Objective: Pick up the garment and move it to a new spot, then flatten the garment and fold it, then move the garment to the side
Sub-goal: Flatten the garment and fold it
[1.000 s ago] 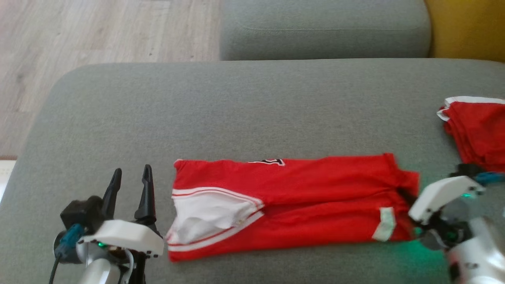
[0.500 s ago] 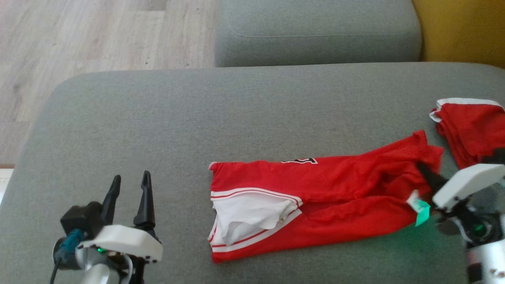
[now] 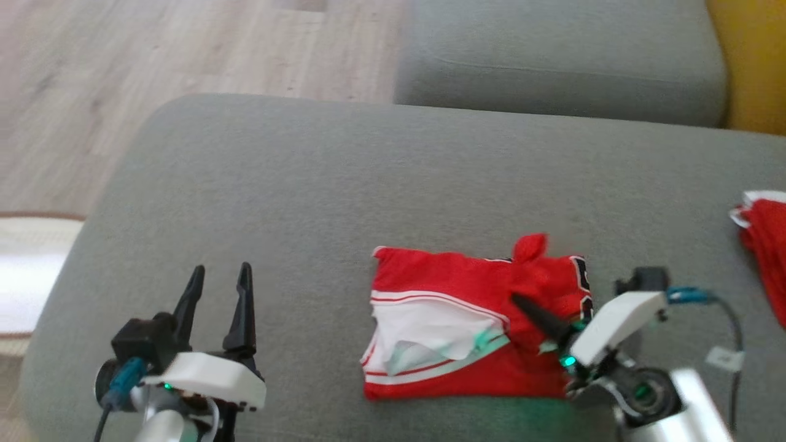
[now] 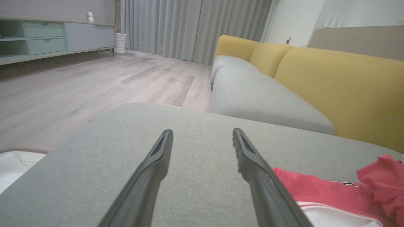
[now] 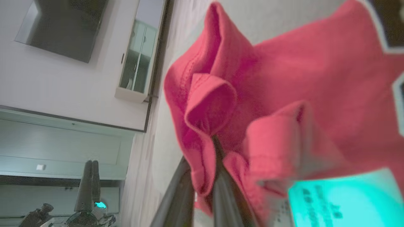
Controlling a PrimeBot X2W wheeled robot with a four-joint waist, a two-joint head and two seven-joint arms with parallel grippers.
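Observation:
The garment (image 3: pixel 454 288), a red jersey with a white striped-trim sleeve, lies on the grey cushion (image 3: pixel 307 184), its right end lifted and doubled over to the left. Part of the black number shows on the turned-over side. My right gripper (image 3: pixel 517 299) is shut on the garment's hem. In the right wrist view the right gripper (image 5: pixel 214 142) pinches bunched red cloth of the garment (image 5: pixel 284 88) beside its label (image 5: pixel 341 201), lit green. My left gripper (image 3: pixel 219 285) stands open at the lower left, apart from the cloth. In the left wrist view the left gripper (image 4: pixel 202 135) holds nothing, the garment (image 4: pixel 315 192) to its right.
A thick red cloth stack (image 3: pixel 767 258) with a white edge lies at the cushion's right edge. Behind are a second grey seat (image 3: pixel 552 61) and a yellow sofa back (image 3: pixel 752 61). Wood floor (image 3: pixel 123 73) lies beyond the cushion's left edge, with a white basket (image 3: pixel 31 270).
My right gripper has carried the hem up and leftwards over the garment, folding it to about half its length. The head camera has shifted. The left gripper has stayed put.

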